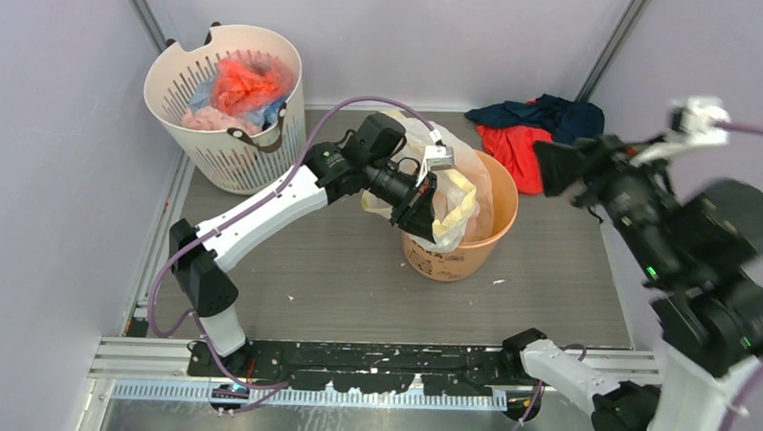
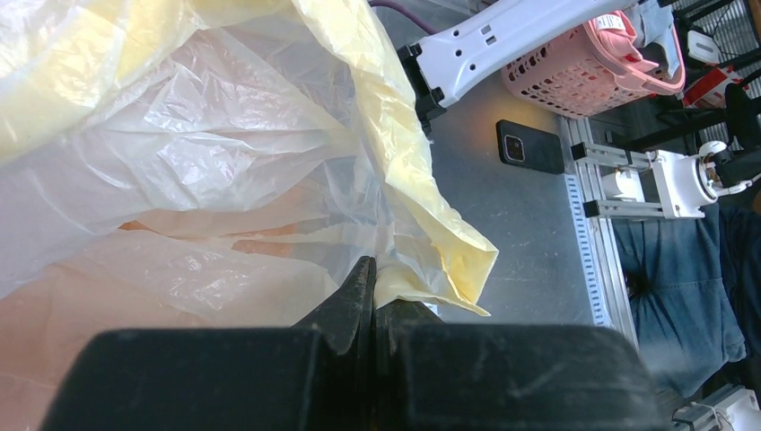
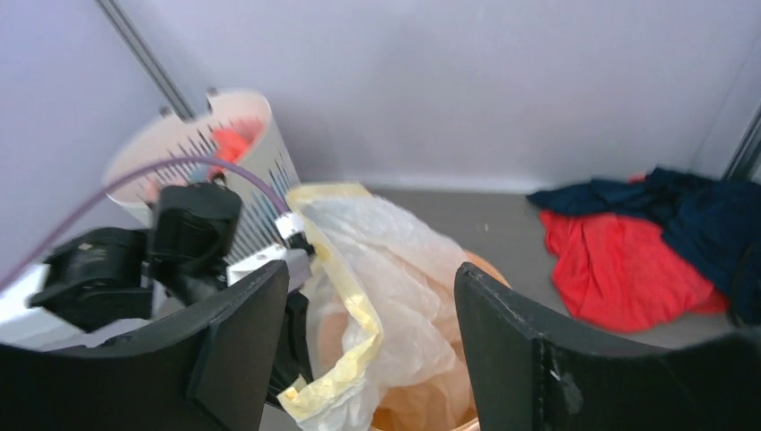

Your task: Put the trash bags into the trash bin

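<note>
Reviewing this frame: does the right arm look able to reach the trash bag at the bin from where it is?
Probably yes. The right gripper is open and faces the trash bag with nothing between them; the left gripper pinches the bag at the left side of the orange bin.

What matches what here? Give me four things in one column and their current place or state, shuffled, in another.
Things:
1. trash bag
2. left tool
3. right tool
4. cloth heap

Place or state:
A. open, holding nothing
B. heaped to the right of the trash bin
C. spilling over the bin's rim
D. shut on the bag's yellow edge

Pairs: 1-C, 2-D, 3-A, 4-B
</note>
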Tool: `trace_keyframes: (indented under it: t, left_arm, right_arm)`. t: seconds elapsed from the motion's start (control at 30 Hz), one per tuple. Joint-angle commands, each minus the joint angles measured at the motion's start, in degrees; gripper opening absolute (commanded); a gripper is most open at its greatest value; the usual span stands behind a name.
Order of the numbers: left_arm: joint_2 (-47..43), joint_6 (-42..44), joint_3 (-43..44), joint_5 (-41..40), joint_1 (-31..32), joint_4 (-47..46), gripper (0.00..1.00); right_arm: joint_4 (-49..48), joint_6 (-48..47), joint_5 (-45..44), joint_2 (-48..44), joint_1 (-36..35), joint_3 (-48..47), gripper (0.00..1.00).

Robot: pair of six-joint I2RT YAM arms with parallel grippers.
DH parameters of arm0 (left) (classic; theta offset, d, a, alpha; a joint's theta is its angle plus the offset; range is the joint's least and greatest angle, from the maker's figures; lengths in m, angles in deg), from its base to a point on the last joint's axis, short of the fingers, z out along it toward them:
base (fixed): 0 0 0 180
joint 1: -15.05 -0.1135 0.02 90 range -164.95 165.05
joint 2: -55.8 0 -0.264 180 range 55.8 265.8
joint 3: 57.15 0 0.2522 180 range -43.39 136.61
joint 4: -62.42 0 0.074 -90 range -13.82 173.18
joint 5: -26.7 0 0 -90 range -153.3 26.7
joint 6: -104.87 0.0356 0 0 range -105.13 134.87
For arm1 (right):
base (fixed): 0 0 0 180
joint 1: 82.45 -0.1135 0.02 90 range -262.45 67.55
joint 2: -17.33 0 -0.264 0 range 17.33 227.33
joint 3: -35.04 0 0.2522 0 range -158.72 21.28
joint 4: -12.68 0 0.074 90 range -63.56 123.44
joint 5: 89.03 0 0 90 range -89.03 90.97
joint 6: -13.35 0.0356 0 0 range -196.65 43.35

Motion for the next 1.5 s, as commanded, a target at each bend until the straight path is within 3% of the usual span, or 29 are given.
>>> trace_keyframes:
  t: [0.0,0.13,0.23,0.4,0.47,0.53,0.73,0.93,1.03,1.17,1.47]
  left_arm:
    - [-2.41,0.80,1.59,0.45,0.18,-0.37,0.00]
    - [-2.15,0.80,2.00,0.14,0.18,0.34,0.00]
    - [-2.46,2.66,2.16,-0.60,0.18,1.19,0.00]
    - [-2.89,2.86,1.65,-0.91,0.18,1.53,0.00]
    - [-2.97,3.10,1.56,-0.72,0.18,1.69,0.00]
    - [-2.92,3.61,1.73,-0.22,0.18,2.25,0.00]
    - [-2.93,3.71,2.35,0.01,0.18,2.76,0.00]
    - [-2.64,4.09,1.61,-0.43,0.18,2.60,0.00]
    - [-1.73,5.01,2.95,-0.50,0.18,4.38,0.00]
    - [-1.66,5.84,4.42,-1.12,0.18,6.12,0.00]
    - [-3.13,6.38,4.46,-1.75,0.35,6.66,0.00]
  right_arm:
    - [-3.65,1.11,-3.68,-5.27,0.11,-3.66,0.76]
    - [-2.14,0.01,-6.92,-4.52,-0.02,-6.84,0.77]
    - [5.36,-0.48,0.64,2.76,-0.02,-11.71,0.74]
    - [5.57,-2.03,17.41,6.11,-0.01,-6.09,0.74]
    - [6.16,-2.71,20.40,7.42,-0.03,-4.70,0.73]
    - [7.24,-3.62,20.08,8.37,0.04,-3.88,0.72]
    - [4.82,-2.76,8.25,7.22,0.04,-1.25,0.73]
    - [-7.26,-0.08,0.69,-2.71,0.03,1.16,0.78]
    - [-9.08,0.26,-2.83,-1.68,0.00,-2.30,0.79]
    - [-2.85,0.60,-2.01,6.50,-0.01,-10.95,0.78]
    - [3.51,1.66,8.07,11.93,0.01,-4.47,0.78]
